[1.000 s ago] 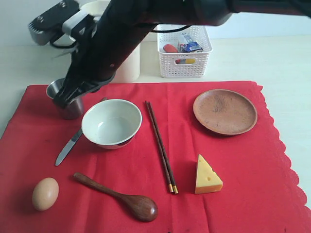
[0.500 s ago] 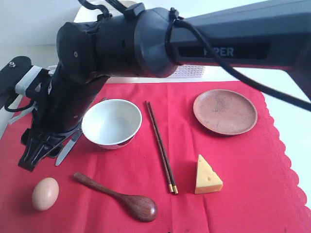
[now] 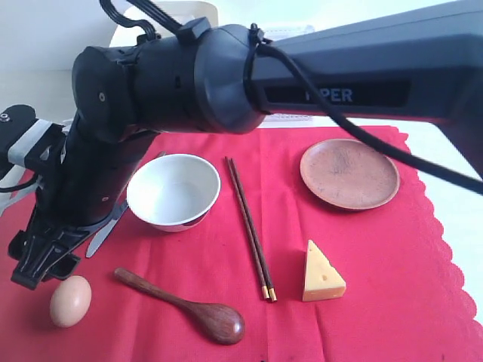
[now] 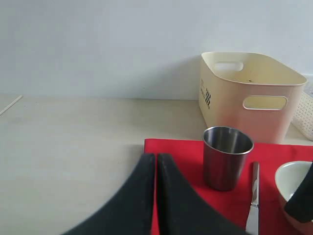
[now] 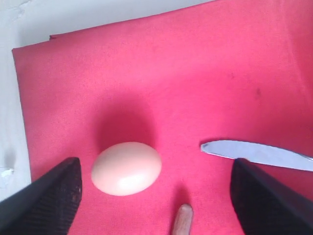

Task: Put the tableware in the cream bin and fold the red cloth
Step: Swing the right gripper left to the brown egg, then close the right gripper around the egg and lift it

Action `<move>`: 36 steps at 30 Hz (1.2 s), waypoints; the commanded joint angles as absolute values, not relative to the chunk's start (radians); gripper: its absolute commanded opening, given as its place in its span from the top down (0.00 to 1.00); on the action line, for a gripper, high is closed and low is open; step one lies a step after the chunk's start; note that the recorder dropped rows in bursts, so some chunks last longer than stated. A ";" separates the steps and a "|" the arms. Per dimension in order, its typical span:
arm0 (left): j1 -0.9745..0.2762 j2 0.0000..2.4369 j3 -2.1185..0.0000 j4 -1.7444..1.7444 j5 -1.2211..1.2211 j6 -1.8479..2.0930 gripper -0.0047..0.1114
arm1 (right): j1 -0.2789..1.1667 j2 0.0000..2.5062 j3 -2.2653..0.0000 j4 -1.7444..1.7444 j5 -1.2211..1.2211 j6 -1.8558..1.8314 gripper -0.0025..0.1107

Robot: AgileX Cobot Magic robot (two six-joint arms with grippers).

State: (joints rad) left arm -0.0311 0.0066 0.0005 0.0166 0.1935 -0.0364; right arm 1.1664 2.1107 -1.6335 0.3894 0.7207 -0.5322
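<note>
Robot lab bench, staged as a dining setup. Plain white wall (image 4: 98, 39), bare beige table (image 4: 73, 137), big black robot arm (image 3: 339, 68) marked PIPER over it. Red cloth (image 3: 377, 302) laid out with bowl (image 3: 173, 188), plate (image 3: 349, 173), chopsticks (image 3: 249, 226), spoon (image 3: 181, 305), cheese wedge (image 3: 323, 273), egg (image 3: 70, 301). Cream bin (image 4: 249, 93) stands by the wall.

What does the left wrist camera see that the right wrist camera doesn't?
Only the left wrist view shows the tall cream plastic bin, the shiny steel cup standing upright on the cloth, and the edge of the white bowl. Only the right wrist view shows the tan egg and the handle tip of the dark wooden spoon. Both views show the bright red cloth and the silver table knife lying on it.
</note>
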 commanded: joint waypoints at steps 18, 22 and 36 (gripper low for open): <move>-0.028 0.000 0.000 0.010 0.193 -0.036 0.93 | 1.233 2.214 -1.632 0.408 0.735 -0.479 0.28; -0.028 0.000 0.000 0.010 0.193 -0.036 0.93 | 1.233 2.240 -1.632 0.409 0.731 -0.479 0.28; -0.028 0.000 0.000 0.010 0.193 -0.036 0.93 | 1.233 2.291 -1.632 0.408 0.711 -0.542 0.35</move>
State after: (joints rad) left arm -0.0311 0.0066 0.0005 0.0166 0.1935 -0.0364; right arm 1.2311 2.2853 -1.6335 0.4043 0.7233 -0.5284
